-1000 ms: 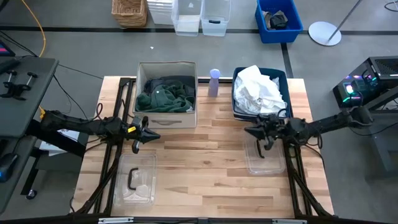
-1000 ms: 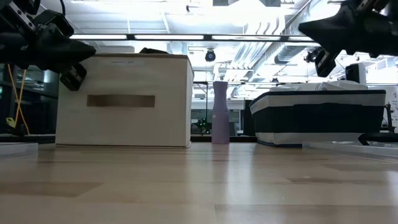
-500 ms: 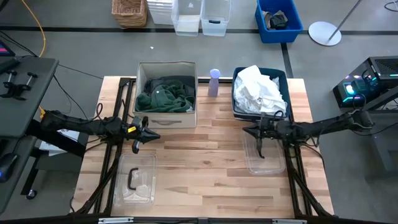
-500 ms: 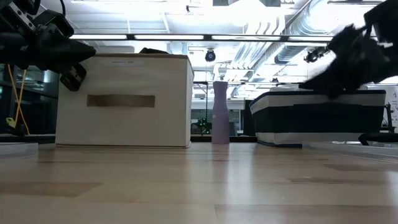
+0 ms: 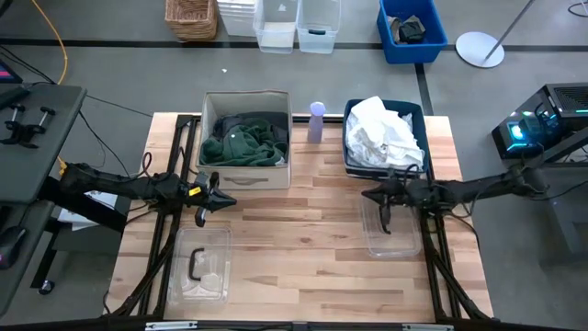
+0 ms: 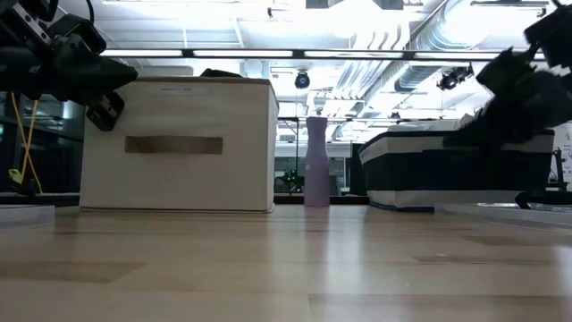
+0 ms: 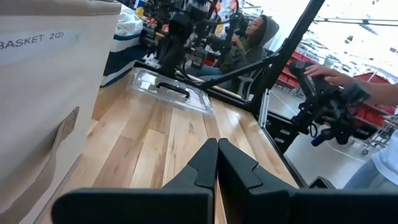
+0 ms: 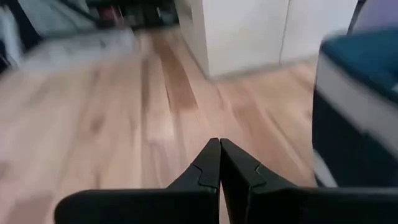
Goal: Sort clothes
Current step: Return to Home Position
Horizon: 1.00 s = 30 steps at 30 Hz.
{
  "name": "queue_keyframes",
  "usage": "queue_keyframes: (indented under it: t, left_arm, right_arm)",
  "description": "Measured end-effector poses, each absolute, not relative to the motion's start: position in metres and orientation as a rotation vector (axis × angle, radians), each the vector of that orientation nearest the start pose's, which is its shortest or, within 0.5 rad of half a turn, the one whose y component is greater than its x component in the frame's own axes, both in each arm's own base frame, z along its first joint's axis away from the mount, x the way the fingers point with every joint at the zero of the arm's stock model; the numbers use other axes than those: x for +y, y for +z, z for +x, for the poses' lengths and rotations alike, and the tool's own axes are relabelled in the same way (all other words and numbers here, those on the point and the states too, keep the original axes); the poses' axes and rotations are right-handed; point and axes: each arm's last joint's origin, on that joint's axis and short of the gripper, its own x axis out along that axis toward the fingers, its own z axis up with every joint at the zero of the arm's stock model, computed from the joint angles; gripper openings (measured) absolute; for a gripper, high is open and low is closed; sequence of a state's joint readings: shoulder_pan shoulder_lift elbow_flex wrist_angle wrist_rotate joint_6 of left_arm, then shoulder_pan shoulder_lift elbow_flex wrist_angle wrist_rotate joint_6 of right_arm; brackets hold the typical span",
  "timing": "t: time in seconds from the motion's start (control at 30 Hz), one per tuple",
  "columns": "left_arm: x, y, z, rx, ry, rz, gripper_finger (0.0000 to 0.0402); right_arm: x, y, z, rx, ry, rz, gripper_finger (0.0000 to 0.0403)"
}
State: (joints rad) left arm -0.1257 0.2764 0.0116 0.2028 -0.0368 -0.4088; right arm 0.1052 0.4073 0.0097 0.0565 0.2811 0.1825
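a: what do we see at the left?
b: our left hand (image 5: 226,199) hovers over the light wooden surface (image 5: 303,248), just in front of the beige fabric box (image 5: 245,175), fingers pressed together on nothing. a clear plastic lid (image 5: 200,267) lies toward the front edge.
a: and the clothes?
b: the dark green garment (image 5: 243,145) sits in that box. past a small lilac bottle (image 5: 317,122), the white clothes (image 5: 384,133) heap in the dark blue plastic bin (image 6: 429,174). our right hand (image 5: 367,195) hangs before that bin, fingers pinched together, empty, by a second clear lid (image 5: 392,234).
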Motion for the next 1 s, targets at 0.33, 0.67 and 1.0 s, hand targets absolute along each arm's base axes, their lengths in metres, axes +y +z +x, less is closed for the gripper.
queue_keyframes:
  t: [0.33, 0.67, 1.0]
  left_arm:
    - [-0.013, 0.163, 0.114, 0.078, -0.076, -0.403, 0.0000]
    - [-0.013, 0.163, 0.114, 0.085, -0.074, -0.402, 0.0000]
    - [-0.013, 0.163, 0.114, 0.088, -0.073, -0.402, 0.0000]
  right_arm:
    - [0.002, 0.171, 0.097, -0.069, -0.167, 0.192, 0.0000]
    - [0.002, 0.176, 0.096, -0.126, -0.166, 0.203, 0.0000]
    - [0.002, 0.174, 0.097, -0.097, -0.167, 0.198, 0.0000]
